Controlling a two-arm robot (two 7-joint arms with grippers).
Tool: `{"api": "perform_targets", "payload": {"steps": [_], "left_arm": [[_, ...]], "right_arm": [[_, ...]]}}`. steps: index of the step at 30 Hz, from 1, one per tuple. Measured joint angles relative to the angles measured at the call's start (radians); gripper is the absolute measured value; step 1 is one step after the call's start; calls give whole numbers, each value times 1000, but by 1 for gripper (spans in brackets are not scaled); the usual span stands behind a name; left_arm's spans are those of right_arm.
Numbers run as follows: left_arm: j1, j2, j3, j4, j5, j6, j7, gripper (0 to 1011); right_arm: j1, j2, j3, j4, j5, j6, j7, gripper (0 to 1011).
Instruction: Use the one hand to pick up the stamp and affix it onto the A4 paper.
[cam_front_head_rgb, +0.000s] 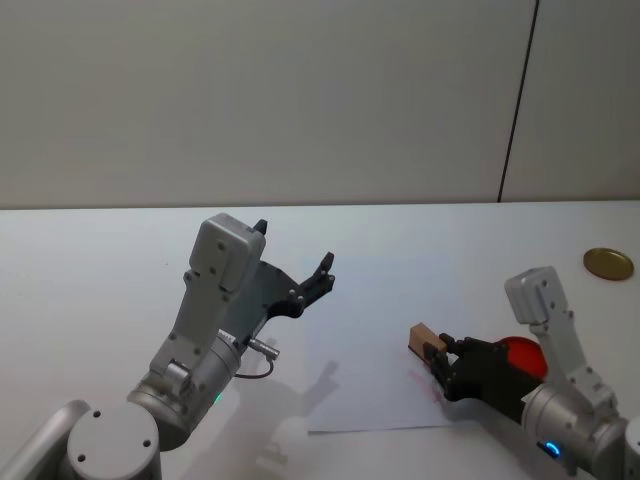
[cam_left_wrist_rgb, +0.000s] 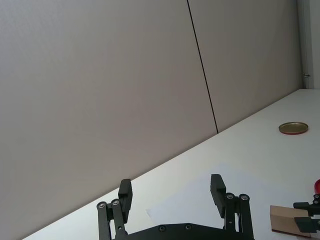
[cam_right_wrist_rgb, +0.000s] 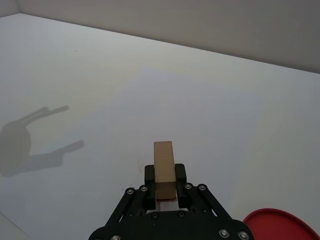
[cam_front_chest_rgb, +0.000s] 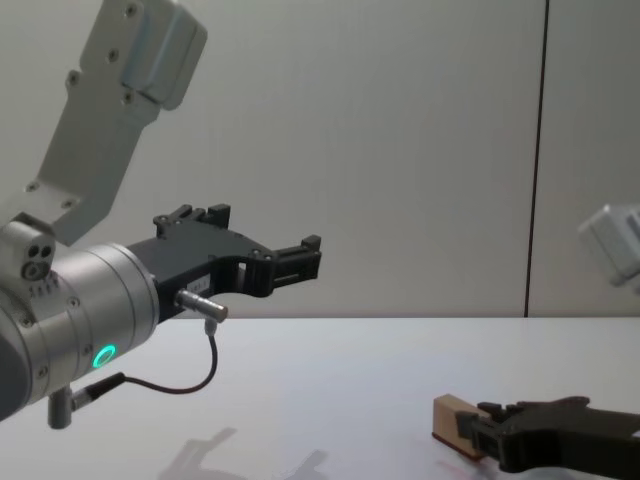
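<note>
Stamp (cam_front_head_rgb: 421, 338): gripped by right pincer (cam_front_head_rgb: 437, 352), low near A4 paper (cam_front_head_rgb: 370, 390) right edge; next, press down. Left pincer (cam_front_head_rgb: 294, 250) agape, idle.

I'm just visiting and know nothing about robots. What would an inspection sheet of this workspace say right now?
Surface: white table, flat.
Job's things: tan stamp low over the A4 paper; whether they touch cannot be told.
Clutter: red ink pad partly behind the right arm; gold round lid at the far right.
End effectors: right end effector shut on the stamp; left end effector raised over the table, open, holding nothing.
Cables: short dark cable looped at the left wrist.
Surroundings: plain grey wall with a dark vertical seam.
</note>
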Motion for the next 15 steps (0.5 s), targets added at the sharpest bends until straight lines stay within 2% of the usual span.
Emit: {"api": "perform_targets", "payload": {"steps": [15], "left_arm": [[0, 0, 0, 0, 0, 0, 0, 993]], "right_arm": [[20, -4, -2, 22, -18, 19, 17, 216]]}}
